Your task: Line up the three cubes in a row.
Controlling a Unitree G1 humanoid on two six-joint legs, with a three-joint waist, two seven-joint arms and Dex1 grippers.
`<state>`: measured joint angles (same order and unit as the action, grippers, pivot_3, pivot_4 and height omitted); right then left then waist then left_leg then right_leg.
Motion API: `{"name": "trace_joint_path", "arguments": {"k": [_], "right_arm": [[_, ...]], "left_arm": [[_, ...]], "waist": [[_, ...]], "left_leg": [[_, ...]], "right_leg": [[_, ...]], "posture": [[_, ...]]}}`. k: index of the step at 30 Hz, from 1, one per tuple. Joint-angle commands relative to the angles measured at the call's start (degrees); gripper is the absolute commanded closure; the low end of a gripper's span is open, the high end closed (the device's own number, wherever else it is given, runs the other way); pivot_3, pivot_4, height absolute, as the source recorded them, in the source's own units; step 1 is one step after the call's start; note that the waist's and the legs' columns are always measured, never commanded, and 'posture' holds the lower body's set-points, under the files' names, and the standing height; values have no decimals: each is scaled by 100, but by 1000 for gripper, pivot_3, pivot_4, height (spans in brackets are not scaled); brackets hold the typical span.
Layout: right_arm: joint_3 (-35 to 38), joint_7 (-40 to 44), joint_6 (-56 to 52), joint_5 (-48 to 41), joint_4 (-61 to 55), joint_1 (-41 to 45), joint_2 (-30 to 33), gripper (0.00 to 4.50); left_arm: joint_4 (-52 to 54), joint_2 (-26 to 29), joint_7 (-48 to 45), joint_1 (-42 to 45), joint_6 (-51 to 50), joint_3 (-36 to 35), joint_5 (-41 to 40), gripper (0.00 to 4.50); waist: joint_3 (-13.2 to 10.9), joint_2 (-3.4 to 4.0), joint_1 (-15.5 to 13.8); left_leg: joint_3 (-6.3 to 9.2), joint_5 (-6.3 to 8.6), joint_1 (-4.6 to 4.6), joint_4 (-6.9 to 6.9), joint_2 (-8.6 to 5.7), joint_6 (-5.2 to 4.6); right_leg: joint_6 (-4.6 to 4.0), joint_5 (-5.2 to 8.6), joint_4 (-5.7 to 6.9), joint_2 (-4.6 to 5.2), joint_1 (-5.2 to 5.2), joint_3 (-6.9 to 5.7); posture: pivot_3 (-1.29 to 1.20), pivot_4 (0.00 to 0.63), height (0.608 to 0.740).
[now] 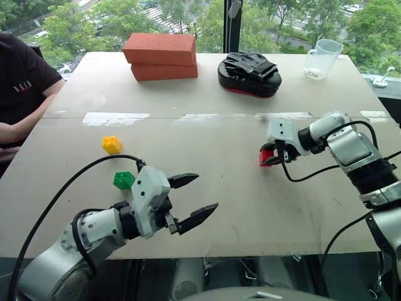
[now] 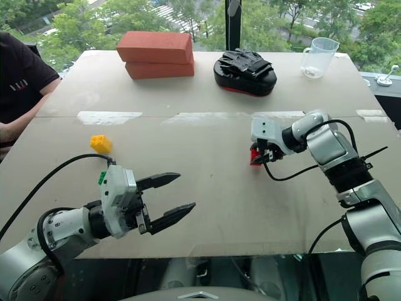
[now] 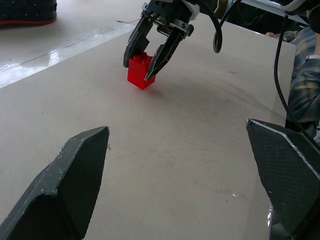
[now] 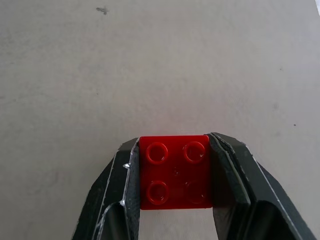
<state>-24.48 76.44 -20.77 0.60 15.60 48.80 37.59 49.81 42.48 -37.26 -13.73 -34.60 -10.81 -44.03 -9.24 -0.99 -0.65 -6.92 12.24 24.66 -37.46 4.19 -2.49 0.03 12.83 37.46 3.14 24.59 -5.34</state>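
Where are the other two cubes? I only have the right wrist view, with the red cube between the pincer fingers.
Observer: The yellow cube and green cube sit apart on the table's left half.
Operator: Is the red one lifted?
Observer: In the left wrist view the red cube looks to rest on the table, with the right pincer shut on it.
Operator: Is the left arm in the way?
Observer: The left pincer is open, just right of the green cube.

Head stereo looks down over my table (image 1: 207, 144); both wrist cams, closer, share the red cube (image 4: 174, 171).
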Motion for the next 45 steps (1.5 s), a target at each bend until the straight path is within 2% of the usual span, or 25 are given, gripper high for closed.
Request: {"name": "trace_joint_path", "arguments": {"k": [1,13,14,15,17,18,19,24,26,29,32,36,39,44,45], "right_arm": [[72,41,137,42,-5,185,-47,3202],[69,147,202,124,177,200,-216,3202],[66,168,210,129,188,204,-222,2169],[69,179,215,135,199,207,-228,1800],[73,198,237,142,232,218,-242,684],[84,176,289,154,250,220,-252,257],[102,161,345,158,237,213,-251,30],[340,184,155,-67,-248,44,-136,30],[493,104,201,-166,-478,-103,-59,30],[1170,43,203,-923,-1099,-460,-121,30],[2107,-6,1,-2186,-2173,-1009,-290,30],[2634,-473,-504,-3157,-3368,-1663,-432,30],[2717,-437,-458,-3498,-3897,-2217,-335,30],[2610,-420,-303,-3495,-4000,-2450,-127,30],[2604,-437,-292,-3498,-3996,-2450,-88,8]], "left_arm": [[264,49,54,10,44,-115,-74,0],[244,87,0,-176,122,-212,1,0],[244,91,-7,-190,129,-220,2,0],[244,95,-16,-206,139,-231,-3,0],[239,105,-49,-246,159,-264,-14,0],[237,112,-79,-285,175,-292,-11,0],[233,117,-107,-325,190,-324,-10,0],[181,-30,-35,-610,258,-536,-41,0],[143,-258,184,-781,274,-696,-143,0],[9,-732,767,-997,254,-1090,-185,0],[-148,-1292,1840,-978,182,-1550,171,0],[-270,-1667,3326,-546,-476,-1768,641,0],[-484,-1701,3906,-92,-1097,-1699,738,0],[-1107,-1359,3893,293,-1557,-1675,1023,0],[-1299,-1315,3740,395,-1679,-1639,902,260]], "waist": [[0,0,-4],[0,1,1],[0,1,1],[0,1,-1],[0,0,-1],[0,1,2],[0,1,3],[-1,2,6],[-1,1,4],[0,0,-13],[0,-1,-19],[3,-7,-17],[16,-28,-25],[19,-33,13],[19,-35,10]], "left_leg": [[0,0,0,0,0,0],[-1,-1,0,-1,-1,3],[-1,-1,0,-1,-1,1],[-1,0,0,-1,-1,1],[0,0,0,-1,0,0],[0,1,0,-1,0,0],[-1,1,0,-1,-1,-1],[-1,1,1,0,0,0],[-1,1,1,0,1,0],[1,2,3,1,0,-1],[12,4,6,1,0,-4],[25,4,1,0,1,-6],[31,4,-2,-1,-1,-6],[18,4,-10,-6,-2,-6],[16,4,-11,-6,-2,-6]], "right_leg": [[-2,1,0,1,0,0],[-3,-1,0,1,0,0],[-5,0,0,1,0,0],[-5,0,0,1,0,1],[-10,4,0,2,0,-1],[-10,4,0,2,0,0],[-9,4,0,2,0,0],[-10,4,-1,2,1,0],[-10,4,-1,3,1,2],[-9,4,-4,7,0,2],[-7,4,-5,8,-3,7],[3,1,1,7,-8,6],[0,4,7,10,-13,1],[-9,5,10,10,-12,5],[-9,5,11,10,-12,5]], "posture": [[0,150,740],[0,150,740],[0,150,740],[0,150,740],[0,150,740],[0,150,740],[0,150,740],[0,150,740],[0,150,740],[0,150,740],[0,150,740],[0,150,740],[0,150,740],[0,150,740],[0,150,740]]}}
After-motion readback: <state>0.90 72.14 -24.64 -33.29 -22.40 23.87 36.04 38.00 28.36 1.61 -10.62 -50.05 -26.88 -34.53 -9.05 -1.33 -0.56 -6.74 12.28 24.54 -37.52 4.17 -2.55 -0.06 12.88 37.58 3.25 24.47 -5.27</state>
